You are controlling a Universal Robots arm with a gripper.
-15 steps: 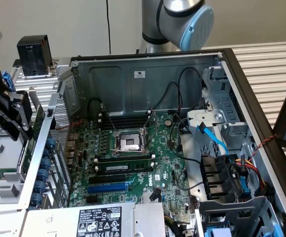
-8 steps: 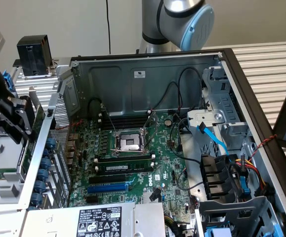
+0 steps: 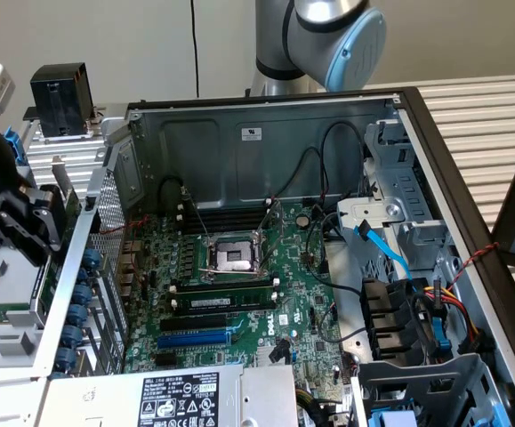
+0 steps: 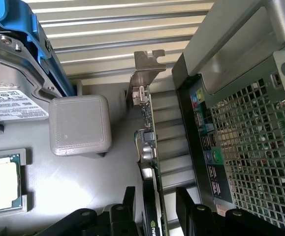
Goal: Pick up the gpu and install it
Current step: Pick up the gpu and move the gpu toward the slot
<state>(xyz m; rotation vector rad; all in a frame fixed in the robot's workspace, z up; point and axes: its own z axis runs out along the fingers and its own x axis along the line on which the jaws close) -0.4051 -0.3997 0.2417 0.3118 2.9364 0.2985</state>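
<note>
Straddling the small green gpu card (image 4: 149, 142), which stands on edge just outside the open grey metal computer case (image 3: 266, 133) at the exterior view's left, the black gripper (image 4: 155, 192) has its jaws wide.

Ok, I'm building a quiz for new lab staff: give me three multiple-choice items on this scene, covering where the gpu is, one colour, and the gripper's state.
1. Where is the gpu?
A. Standing on edge outside the case, beside its rear panel
B. Plugged in inside the case
C. Held high above the case

2. What colour is the long empty slot on the motherboard?
A. Red
B. Blue
C. Yellow

3. How is the gripper?
A. Shut on the gpu
B. Shut on a cable
C. Open, one finger either side of the gpu

Answers: A, the wrist view shows it edge-on beside the panel; B, the slot is plainly blue; C, gaps show between fingers and card.
</note>
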